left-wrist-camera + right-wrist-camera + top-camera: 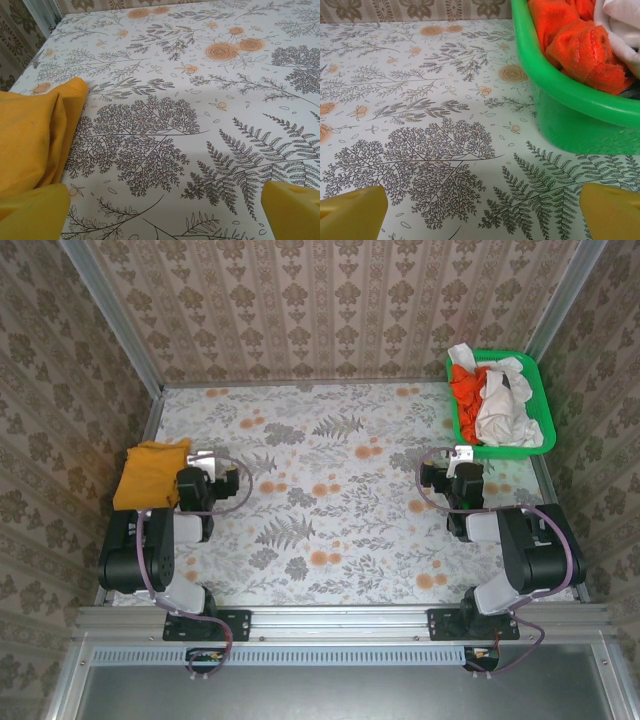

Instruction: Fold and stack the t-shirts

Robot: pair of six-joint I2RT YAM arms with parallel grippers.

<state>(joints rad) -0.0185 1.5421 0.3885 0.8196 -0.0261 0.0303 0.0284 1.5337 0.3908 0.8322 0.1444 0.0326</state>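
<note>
Top view: a mustard t-shirt (150, 475) lay at the counter's (330, 530) left edge, beside the left tool (203, 457). A red-orange t-shirt (466, 390) and white t-shirts (498, 410) filled the green basket (546, 420), just beyond the right tool (462, 453).
Left wrist view: jaws wide apart, empty, mustard cloth at left.
Right wrist view: jaws wide apart, empty, basket just ahead.

Green basket (560, 86) on floral table (420, 100) holds red-orange t-shirt (580, 50) and white t-shirt (622, 20).

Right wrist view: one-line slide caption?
Open right gripper above the floral table, beside the green basket holding a red-orange t-shirt and a white t-shirt.
</note>
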